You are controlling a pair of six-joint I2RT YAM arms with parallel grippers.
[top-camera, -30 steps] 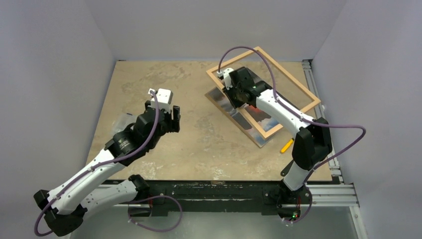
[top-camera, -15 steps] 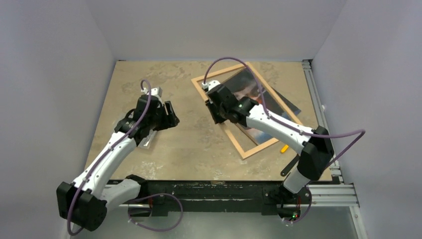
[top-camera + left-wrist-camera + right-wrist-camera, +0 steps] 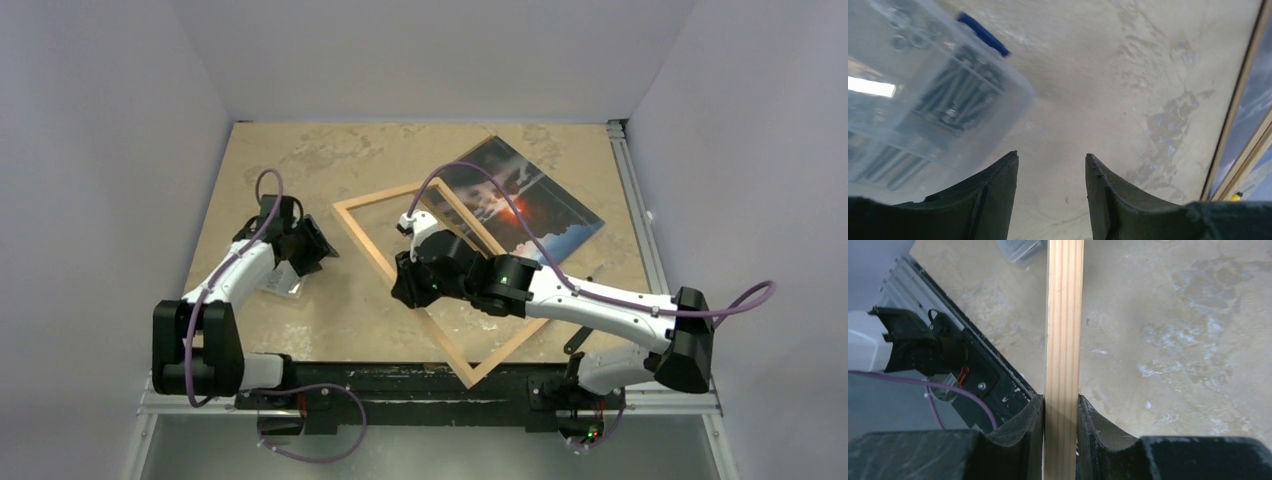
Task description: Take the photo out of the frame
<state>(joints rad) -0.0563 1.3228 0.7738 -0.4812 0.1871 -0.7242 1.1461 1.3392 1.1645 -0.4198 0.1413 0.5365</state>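
- Jaws of the right gripper [image 3: 1062, 405] are clamped on a side rail of the frame [image 3: 1064, 315], one finger on each face of the pale wood.
- Jaws of the left gripper [image 3: 1050, 155] stand apart with nothing between them, low over the table [image 3: 300, 160] just beside a clear box [image 3: 908, 90] of bolts.
- The photo [image 3: 520, 205] lies flat at the far right of the table. It is mostly out of the frame's opening, but the frame's far rail crosses its near-left part.
- The step in hand looks like carrying the empty frame clear of the print.
- To do it well, lift the far rail before moving sideways, so the wood does not drag the glossy sheet along or scuff it.
- The grip is on one thin rail, well off centre, so the long frame may sag or swing. A slow, level carry suits it.
- The frame's near corner reaches the table's front edge by the arm bases, but it is held up, so there is still room to pull it nearer.
- Open table lies at the middle and far left, between the frame and the left arm.
- The box and the left arm bound that room on the left, and the metal rails [image 3: 640, 200] and wall close the right side.
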